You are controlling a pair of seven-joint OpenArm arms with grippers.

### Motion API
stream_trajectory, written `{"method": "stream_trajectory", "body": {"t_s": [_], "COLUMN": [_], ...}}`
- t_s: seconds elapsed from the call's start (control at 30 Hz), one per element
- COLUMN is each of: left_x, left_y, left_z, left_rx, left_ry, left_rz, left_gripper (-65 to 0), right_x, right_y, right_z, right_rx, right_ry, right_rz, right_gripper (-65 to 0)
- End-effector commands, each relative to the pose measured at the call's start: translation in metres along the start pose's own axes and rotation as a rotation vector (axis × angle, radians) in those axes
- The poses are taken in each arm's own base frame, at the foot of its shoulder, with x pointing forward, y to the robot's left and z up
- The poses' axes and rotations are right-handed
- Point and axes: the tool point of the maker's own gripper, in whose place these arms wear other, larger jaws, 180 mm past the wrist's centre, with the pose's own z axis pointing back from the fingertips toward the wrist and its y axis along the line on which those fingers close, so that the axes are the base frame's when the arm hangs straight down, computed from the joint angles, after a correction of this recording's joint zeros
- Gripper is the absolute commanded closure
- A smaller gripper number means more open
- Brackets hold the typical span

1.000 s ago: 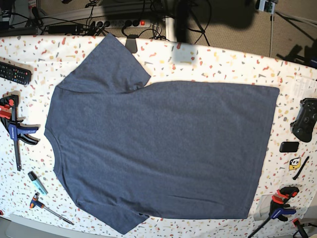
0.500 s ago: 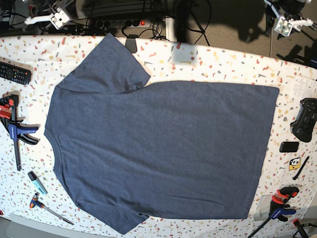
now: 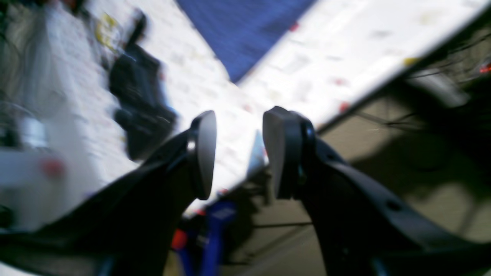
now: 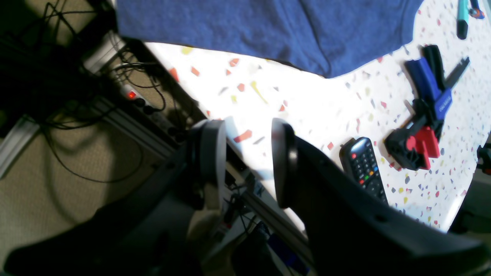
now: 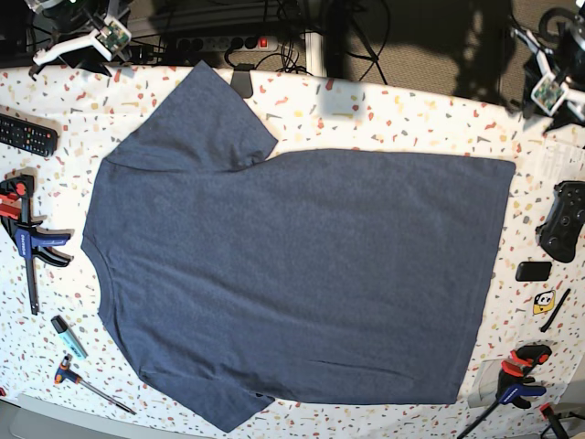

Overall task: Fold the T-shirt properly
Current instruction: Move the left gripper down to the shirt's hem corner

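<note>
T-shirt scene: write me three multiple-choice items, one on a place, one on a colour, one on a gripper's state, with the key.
1. In the base view, where is the game controller?
A) Right of the shirt
B) On the shirt
C) Left of the shirt

2. What colour is the shirt?
A) Yellow
B) Dark blue
C) White

3. How is the right gripper?
A) Shut on the shirt
B) Shut on the remote
C) Open and empty

1: A, the game controller lies beyond the hem on that side.
2: B, the shirt shows plain dark blue cloth.
3: C, the right gripper has a gap between its fingers with nothing in it; the remote lies off to one side.
</note>
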Motion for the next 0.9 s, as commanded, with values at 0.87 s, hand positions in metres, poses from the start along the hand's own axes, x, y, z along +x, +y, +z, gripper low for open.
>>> {"method": "stream_trajectory", "body": {"t_s": [0.87], "left_x": [-0.03], "left_y": [-0.009], "left_z": [-0.09], "left_rx": [-0.163], "left_ry": [0.098], "left_rz": [-0.301], "left_gripper": [-23.2], "right_x": [0.007], "right_y": [-0.027], "right_z": [0.005], "right_rx": [-0.142], "right_ry": [-0.028], "right_rz": [-0.041], "right_gripper": [-20.4]}}
